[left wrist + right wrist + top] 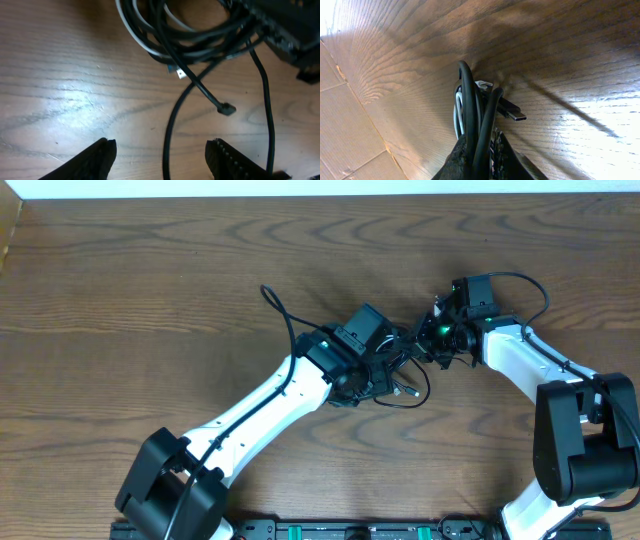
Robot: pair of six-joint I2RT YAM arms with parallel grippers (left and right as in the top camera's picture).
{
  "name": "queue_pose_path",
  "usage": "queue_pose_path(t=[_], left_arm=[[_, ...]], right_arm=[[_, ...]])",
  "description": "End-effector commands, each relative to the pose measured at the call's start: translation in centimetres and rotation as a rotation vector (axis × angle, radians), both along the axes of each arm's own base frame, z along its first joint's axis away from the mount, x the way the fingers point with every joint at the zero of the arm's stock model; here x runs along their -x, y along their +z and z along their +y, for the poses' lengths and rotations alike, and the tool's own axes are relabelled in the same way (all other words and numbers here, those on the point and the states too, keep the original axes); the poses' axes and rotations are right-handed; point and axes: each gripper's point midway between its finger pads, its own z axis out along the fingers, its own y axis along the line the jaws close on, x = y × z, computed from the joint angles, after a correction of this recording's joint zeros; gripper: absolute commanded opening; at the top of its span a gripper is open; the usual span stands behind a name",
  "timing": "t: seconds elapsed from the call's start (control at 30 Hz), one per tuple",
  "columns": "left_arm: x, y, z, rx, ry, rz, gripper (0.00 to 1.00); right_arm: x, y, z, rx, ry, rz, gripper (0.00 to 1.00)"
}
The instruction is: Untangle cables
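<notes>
Your right gripper [479,157] is pinching the cables [472,110]. Its jaws are pressing together on a bunch of black strands with the white cable [456,112] tucked among them. A flat metal plug [516,115] is sticking out to one side, just above the table [560,60].

Your left gripper [162,157] is standing spread and gripping nothing. One loose black cord [169,125] is running down between its fingers [100,160], apparently touching neither. Seen from above, the tangle is lying near the middle of the table, right between the two grippers, which are almost meeting.

You are setting up a pull, I judge, so you should be choosing one strand only. The loose black cord is trailing out of the coil, and a second strand ending in an angled plug [227,108] is lying just beside it. Closing on both would likely be dragging the whole knot along instead of opening it.

You should be lowering the left fingers around the single cord, close to the wood, while the right gripper is anchoring the bunch. You should then be drawing the cord away slowly, watching whether the coil is loosening or cinching. If it is tightening, you should be letting go and trying another end.
</notes>
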Motion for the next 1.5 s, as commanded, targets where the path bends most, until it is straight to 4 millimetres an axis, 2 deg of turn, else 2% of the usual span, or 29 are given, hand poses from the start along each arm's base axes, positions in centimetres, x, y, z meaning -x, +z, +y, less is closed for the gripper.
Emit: queue_pose_path(t=[0.0,0.3,0.7,1.17,1.47], left_arm=[[1.0,0.4,-1.2,0.011,-0.019,0.007,0.62],[1.8,0.1,-1.8,-0.039,0.049,-0.021,0.6],[2.1,0.0,-1.9,-0.069,0.04,-0.049,0.57],[2.5,-0.8,0.4,-0.179,0.057,-0.046,0.57],[3.3,-2.0,1.9,-0.239,0.058,-0.022,0.57]], right_arm=[[0.1,-0.4,-0.2,0.02,0.005,-0.003,0.01],[0.1,-0.4,-0.2,0.019,0.005,-0.002,0.01],[0.1,-0.4,-0.2,0.019,0.005,-0.002,0.01],[0.1,-0.4,-0.3,0.02,0.005,-0.002,0.01],[0.1,-0.4,-0.2,0.019,0.005,-0.003,0.01]])
